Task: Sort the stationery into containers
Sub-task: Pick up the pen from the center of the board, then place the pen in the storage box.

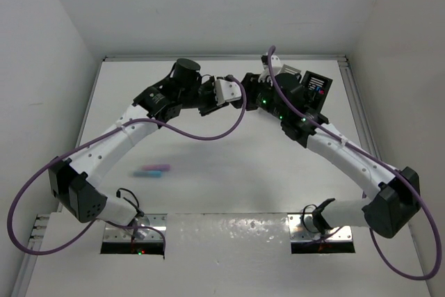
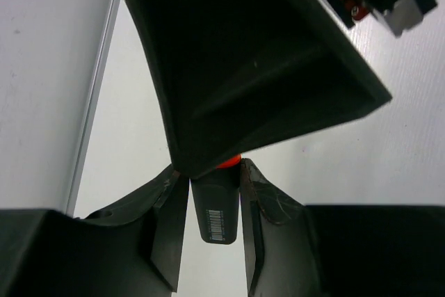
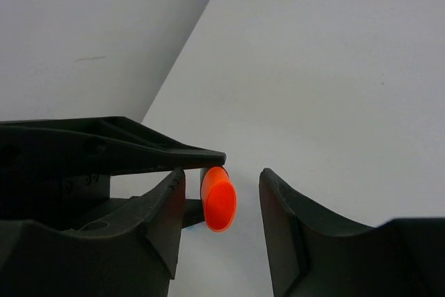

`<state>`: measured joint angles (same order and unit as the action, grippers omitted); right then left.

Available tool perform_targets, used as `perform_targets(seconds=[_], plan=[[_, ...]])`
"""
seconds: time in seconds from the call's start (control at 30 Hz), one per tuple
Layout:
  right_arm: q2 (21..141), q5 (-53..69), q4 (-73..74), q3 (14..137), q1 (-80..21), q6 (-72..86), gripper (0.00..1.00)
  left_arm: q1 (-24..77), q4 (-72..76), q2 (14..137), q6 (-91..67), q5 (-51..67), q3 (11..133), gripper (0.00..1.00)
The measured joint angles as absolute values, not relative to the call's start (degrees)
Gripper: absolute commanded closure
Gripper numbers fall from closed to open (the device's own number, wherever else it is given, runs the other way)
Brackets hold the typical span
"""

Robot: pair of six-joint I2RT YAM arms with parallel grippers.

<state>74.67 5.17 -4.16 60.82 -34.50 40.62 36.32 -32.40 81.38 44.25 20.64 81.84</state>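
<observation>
One highlighter (image 2: 217, 217), pinched in my left end effector (image 2: 212, 179), sits ungripped inside the part-open right end effector (image 3: 224, 179); early release could drop it.

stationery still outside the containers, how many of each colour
pink piece on the table: 1
blue piece on the table: 1
orange highlighter, held off the table: 1
total: 3
</observation>
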Motion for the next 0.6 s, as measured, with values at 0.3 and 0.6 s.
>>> perform_targets(seconds=[0.3,0.6], plan=[[76.73,6.13,-4.21,61.8,-35.44,41.01,1.0,36.29,-31.99,81.36,42.78,19.94,81.84,0.98],[77.3,0.89,6.79,68.88,-31.44,32.23,1.0,35.86,-30.0,79.77,39.09,14.72,79.7,0.0]])
